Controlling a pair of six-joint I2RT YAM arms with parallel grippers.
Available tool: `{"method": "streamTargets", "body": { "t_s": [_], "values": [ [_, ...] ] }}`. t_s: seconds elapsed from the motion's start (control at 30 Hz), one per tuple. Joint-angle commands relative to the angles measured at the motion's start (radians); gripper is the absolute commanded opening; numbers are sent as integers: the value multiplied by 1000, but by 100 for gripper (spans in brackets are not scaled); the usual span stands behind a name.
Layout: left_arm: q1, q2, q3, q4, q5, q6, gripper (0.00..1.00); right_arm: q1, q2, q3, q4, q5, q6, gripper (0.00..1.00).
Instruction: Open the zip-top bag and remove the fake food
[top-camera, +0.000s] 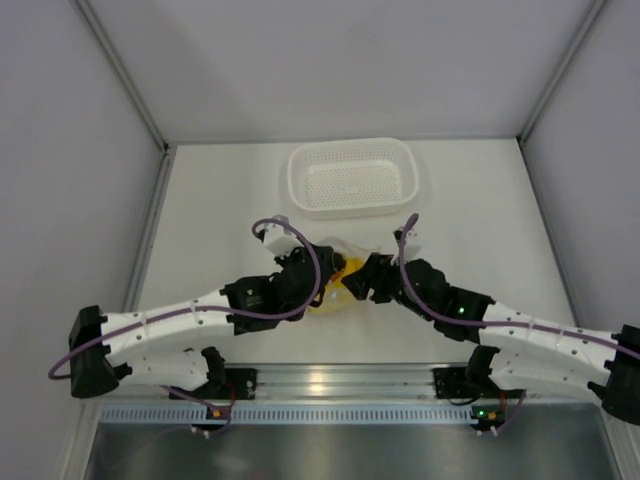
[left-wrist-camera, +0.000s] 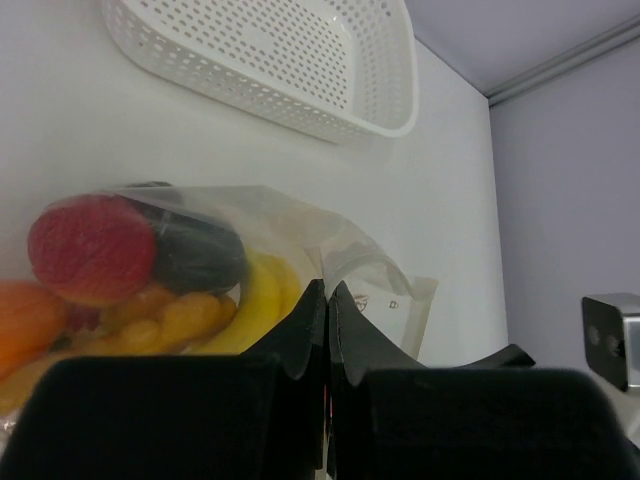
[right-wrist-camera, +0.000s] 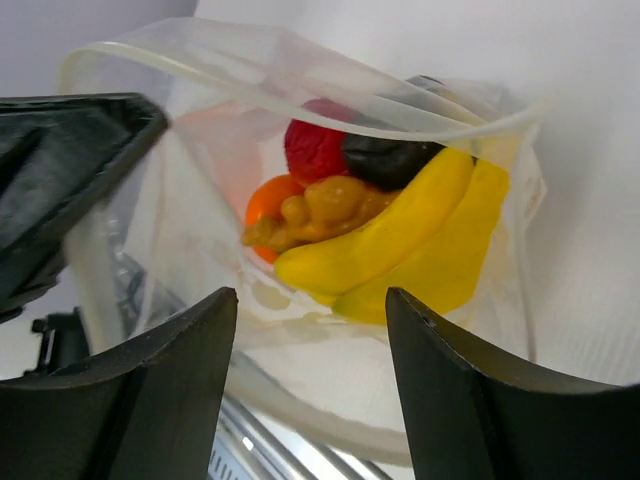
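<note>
"At the far side of the table (top-camera: 220, 200), what was noted first?" asked the clerk.

"A white perforated basket (top-camera: 352, 178), standing apart from the work. I judged it the likely place for whatever came out."

"And the arms?"

"The left arm (top-camera: 170, 325) and right arm (top-camera: 540, 340) reached in from the near edge and met mid-table, over the zip-top bag (right-wrist-camera: 210, 180). The bag lay just short of the basket, between the two wrists."

"How was the bag held?"

"Its mouth stood open and lifted toward the right wrist camera. The left gripper (left-wrist-camera: 327, 290) had its fingers pressed together. By the look of the rim running past it, it pinched the bag's lip to keep the mouth up and steady, though the contact itself was not plainly shown."

"The right gripper?"

"The right gripper (right-wrist-camera: 310, 305) had its fingers apart with nothing between them, aimed at the opening. I took that as a lining-up for a reach inside."

"And the fake food (right-wrist-camera: 370, 220)?"

"All inside, bunched at the bag's closed end. A yellow banana (right-wrist-camera: 400, 235) lay nearest the mouth. Behind it sat a red fruit (right-wrist-camera: 315, 150) and a dark purple piece (right-wrist-camera: 385, 160), touching, then a round orange (right-wrist-camera: 268, 200) and orange bits (right-wrist-camera: 320, 210)."

"Your finding?"

"Opening done, removal not yet begun. The banana was the easiest first take."
</note>
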Motion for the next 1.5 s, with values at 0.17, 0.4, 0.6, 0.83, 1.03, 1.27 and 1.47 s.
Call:
{"method": "streamTargets", "body": {
  "t_s": [0.17,0.4,0.6,0.83,1.03,1.27,1.47],
  "values": [
    [-39,12,2,53,-82,-122,0,-86,157,15,27,94,28,67],
    [-40,41,-64,107,0,-135,0,-180,250,17,80,53,38,68],
    [-40,119,-58,147,72,-110,0,-180,332,47,115,-45,41,70],
    [-48,194,-29,171,101,-92,0,-154,348,-8,152,-19,52,66],
    [-54,231,-3,170,113,-75,0,-154,393,-26,93,88,54,65],
    [-54,230,-19,170,107,-79,0,-145,353,-31,36,156,35,60],
    [-54,247,-23,170,112,-82,0,-145,312,-13,86,117,3,61]
  ]
}}
